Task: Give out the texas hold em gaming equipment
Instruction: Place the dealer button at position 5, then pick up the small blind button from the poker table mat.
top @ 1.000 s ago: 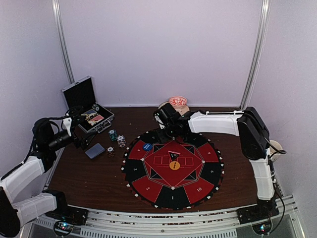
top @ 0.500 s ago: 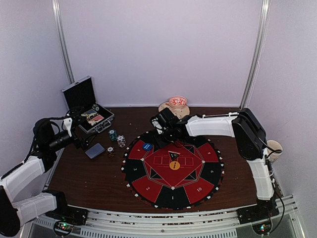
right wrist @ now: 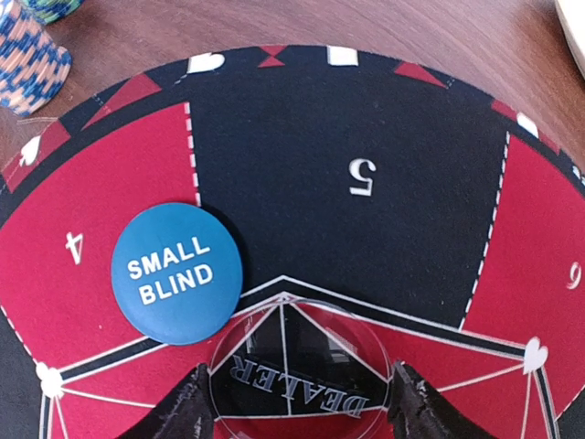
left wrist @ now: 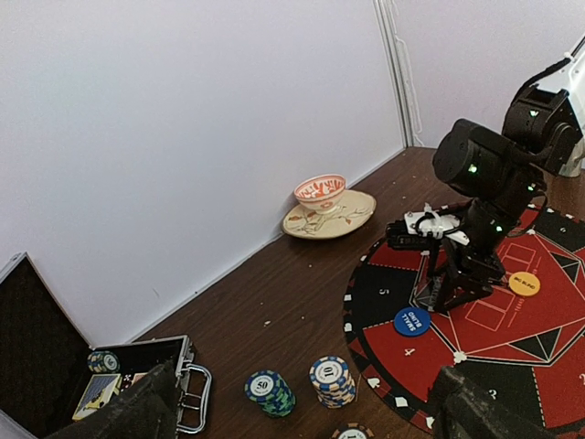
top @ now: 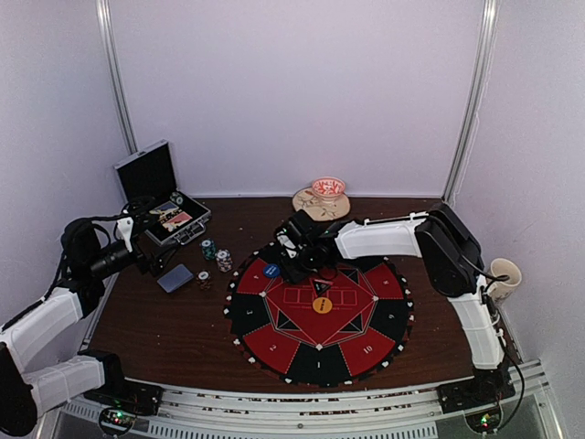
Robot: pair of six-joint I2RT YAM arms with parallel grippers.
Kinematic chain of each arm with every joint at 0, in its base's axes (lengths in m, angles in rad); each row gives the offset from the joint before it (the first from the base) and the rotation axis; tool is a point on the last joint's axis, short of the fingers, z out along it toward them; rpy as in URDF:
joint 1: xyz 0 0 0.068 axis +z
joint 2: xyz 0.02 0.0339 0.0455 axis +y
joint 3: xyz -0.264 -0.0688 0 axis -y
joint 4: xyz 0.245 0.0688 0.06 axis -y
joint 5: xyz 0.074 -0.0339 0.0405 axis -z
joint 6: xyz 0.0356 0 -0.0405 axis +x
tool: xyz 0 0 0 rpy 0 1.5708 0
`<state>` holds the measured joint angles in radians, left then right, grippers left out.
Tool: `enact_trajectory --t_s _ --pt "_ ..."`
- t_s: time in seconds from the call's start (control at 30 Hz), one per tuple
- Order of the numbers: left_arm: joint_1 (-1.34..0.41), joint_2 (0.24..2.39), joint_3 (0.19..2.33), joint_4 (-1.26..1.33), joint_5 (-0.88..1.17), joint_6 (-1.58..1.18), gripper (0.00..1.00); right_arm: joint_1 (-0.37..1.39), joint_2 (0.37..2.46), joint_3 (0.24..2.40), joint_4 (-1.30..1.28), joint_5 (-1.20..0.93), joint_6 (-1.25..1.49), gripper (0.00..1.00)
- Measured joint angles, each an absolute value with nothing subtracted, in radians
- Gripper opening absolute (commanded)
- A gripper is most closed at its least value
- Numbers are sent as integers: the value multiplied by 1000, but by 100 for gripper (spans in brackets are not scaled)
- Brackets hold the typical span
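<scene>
My right gripper (top: 297, 259) is low over the far left of the round mat (top: 274, 343). In the right wrist view its fingers (right wrist: 183, 413) are opening around a clear disc marked DEALER (right wrist: 292, 366), right beside the blue SMALL BLIND disc (right wrist: 176, 273). An orange disc (top: 322, 305) lies at the mat's centre. Three chip stacks (left wrist: 268, 391) (left wrist: 332, 380) stand left of the mat, by grey-blue cards (top: 175, 278). My left gripper (left wrist: 302, 430) is wide open and empty, held above the table near the case.
The open black case (top: 164, 208) sits at the back left with chips and cards inside. A red-patterned bowl (top: 328, 188) on a plate (left wrist: 352, 215) stands at the back wall. A cup (top: 504, 272) is at the right edge.
My right gripper has moved a little nearer and down beside the blue disc. The left arm has not moved.
</scene>
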<state>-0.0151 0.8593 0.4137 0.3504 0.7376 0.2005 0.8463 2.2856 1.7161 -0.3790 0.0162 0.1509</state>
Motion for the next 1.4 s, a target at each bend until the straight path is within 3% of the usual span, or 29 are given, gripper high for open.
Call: enact_trajectory --t_s 0.13,0.3,0.7,1.0,1.4 --pt "-15 862 413 351 738 200 98 847 2286 1726 -395 23 142 91" --pt "-15 865 413 351 738 200 98 857 2286 1805 -461 40 110 96" --pt "-15 864 413 351 738 200 98 889 2390 2124 -567 13 57 98" --pt "-15 864 413 351 738 200 98 889 2467 2130 -635 -36 18 95" --pt "-15 864 413 351 738 200 98 886 2506 2156 -640 -71 -1 83"
